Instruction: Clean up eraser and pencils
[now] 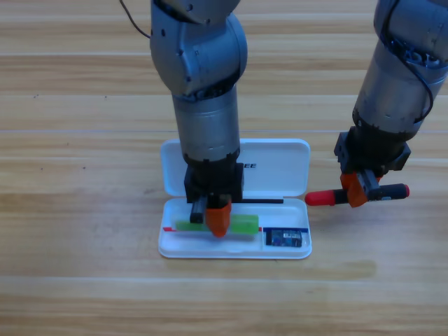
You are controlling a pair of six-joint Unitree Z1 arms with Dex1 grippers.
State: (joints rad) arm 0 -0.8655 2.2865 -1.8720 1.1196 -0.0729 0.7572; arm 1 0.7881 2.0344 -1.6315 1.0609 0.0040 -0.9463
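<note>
green pencil (241, 225) is left-right in the case (280, 164), left gripper (218, 222) pinching it; right gripper (358, 189) pinches the level red-black pencil (323, 198).

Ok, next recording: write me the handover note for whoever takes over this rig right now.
Left hand: down inside the white case, on the green pencil over the edge of its long compartment. Whether it still grips the pencil can't be told.
Right hand: right of the case, shut on the red-and-black pencil, held level near the table.
Eraser: already in the case's small right compartment.
Done: eraser stowed.
Left: finish placing the green pencil, clear the left hand out, bring the red-and-black pencil into the case. The lid is open.
</note>
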